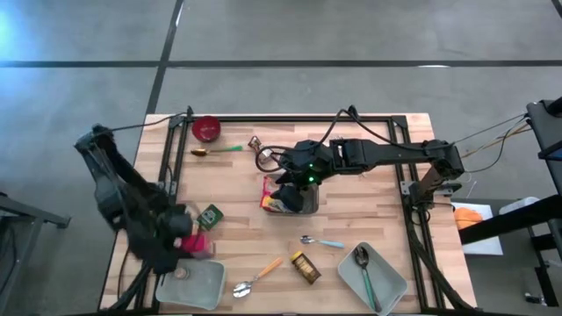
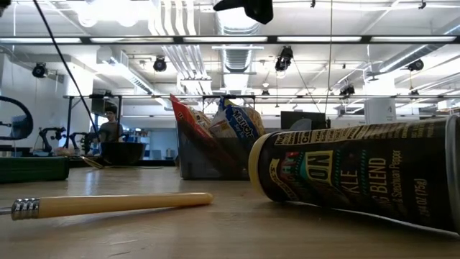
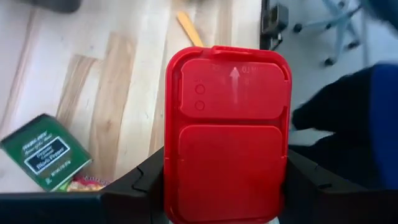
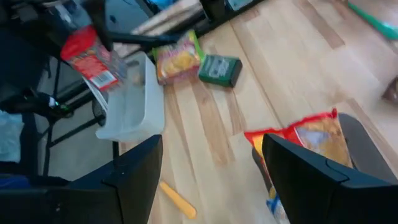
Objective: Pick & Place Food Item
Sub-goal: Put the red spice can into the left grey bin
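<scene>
A container with a red flip-top lid (image 3: 227, 130) and a red-and-white label (image 4: 93, 59) is lifted clear, with my left gripper (image 3: 224, 186) shut on it at the table's near left. It hangs just by the grey tray (image 4: 134, 106), which stands at the near left corner (image 1: 195, 285). My right gripper (image 4: 211, 168) stands open above the dark basket (image 1: 306, 204) of snack bags (image 2: 219, 122) at mid-table, nothing between its fingers. A red snack bag (image 4: 298, 137) sticks up out of that basket. My left gripper pinches the container between its two fingers (image 3: 140, 183), one on each long side (image 3: 171, 174), just under the lid. The lid end faces back toward the wrist. The container is tilted and clear of the table and tray.
A green box (image 1: 210, 217) and a yellow snack packet (image 4: 177, 59) lie by the left tray. A spice jar (image 1: 306, 267) lies on its side beside an orange-handled spoon (image 1: 259, 276). A second grey tray (image 1: 386, 285) holds a spoon. A red bowl (image 1: 206, 128) stands far left.
</scene>
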